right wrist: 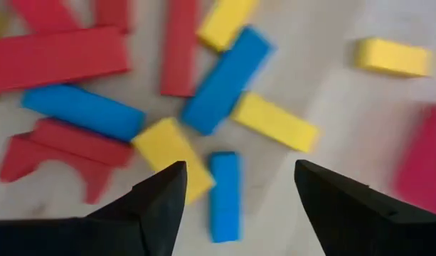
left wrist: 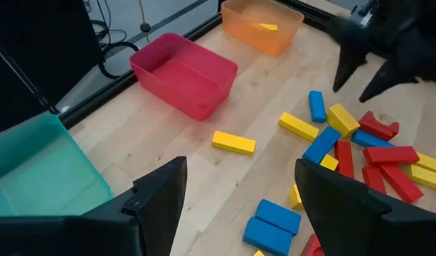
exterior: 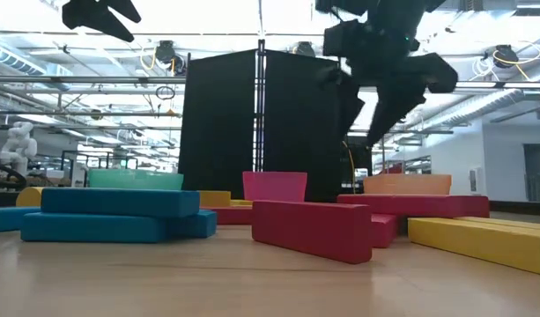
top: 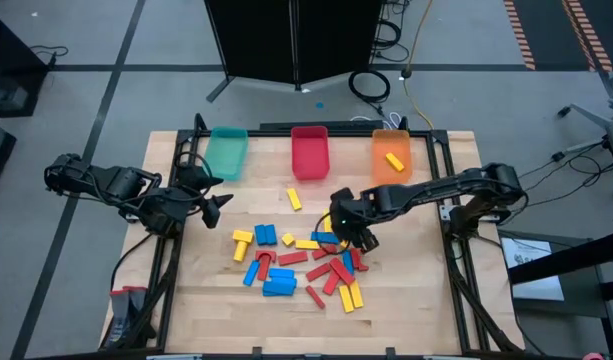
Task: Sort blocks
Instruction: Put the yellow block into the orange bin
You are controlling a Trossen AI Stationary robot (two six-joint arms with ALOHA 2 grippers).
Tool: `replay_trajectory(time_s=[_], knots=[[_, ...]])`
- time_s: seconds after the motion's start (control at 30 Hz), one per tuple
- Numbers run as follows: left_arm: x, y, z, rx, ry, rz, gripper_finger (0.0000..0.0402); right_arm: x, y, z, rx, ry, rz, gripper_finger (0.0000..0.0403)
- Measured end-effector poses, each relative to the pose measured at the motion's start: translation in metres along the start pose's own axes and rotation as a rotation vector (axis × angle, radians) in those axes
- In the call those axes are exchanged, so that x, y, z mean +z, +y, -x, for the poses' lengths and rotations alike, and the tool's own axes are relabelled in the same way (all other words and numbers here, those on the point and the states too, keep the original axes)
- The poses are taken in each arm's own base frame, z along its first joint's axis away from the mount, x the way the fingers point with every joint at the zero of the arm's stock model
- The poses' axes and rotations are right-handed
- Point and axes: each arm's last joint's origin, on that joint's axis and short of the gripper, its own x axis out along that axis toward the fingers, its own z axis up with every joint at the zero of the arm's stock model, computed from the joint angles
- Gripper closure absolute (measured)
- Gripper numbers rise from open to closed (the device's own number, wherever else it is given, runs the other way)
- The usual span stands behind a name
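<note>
From above, you see the small solid-colour toy blocks [top: 304,265] in red, yellow and blue heaped on the pale wooden table [top: 416,300], in front of three plastic bins in a row: teal [top: 226,152], red [top: 309,152] and orange [top: 391,156], the orange one holding a single yellow block [top: 394,160]. Your right gripper [top: 354,238] hangs over the heap's right part with nothing between its fingers; your left gripper [top: 222,203] waits near the table's left edge, just in front of the teal bin, well apart from the heap. One yellow bar [top: 294,199] lies alone between the red bin and the heap. At table height, the right gripper [exterior: 395,114] is up in the air above the blocks, fingers spread and touching none; blue, red and yellow bars fill the foreground. Past your left wrist, the two dark fingers [left wrist: 161,195] stand apart and empty, with the lone yellow bar and the heap ahead of them. Past your right wrist, the fingers [right wrist: 163,199] are parted and bare, and a small blue bar [right wrist: 225,195] beside a yellow block [right wrist: 171,153] lies on the table under the gap between them.
</note>
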Motion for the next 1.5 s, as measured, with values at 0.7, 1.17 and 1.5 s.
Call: replay_trajectory(time_s=[0.7,1.17,1.5], knots=[[-0.002,0.001,0.0,0.012,0.014,-0.014,0.0134,0.002,0.026,-0.073,0.153,0.223,0.197,0.0179],[-0.002,0.001,0.0,0.011,0.014,-0.014,0.0134,-0.003,0.028,-0.075,0.172,0.288,0.138,0.0289],[-0.001,0.001,0.0,0.01,0.013,-0.012,0.0134,0.016,-0.007,-0.033,0.12,0.244,-0.044,0.0289]])
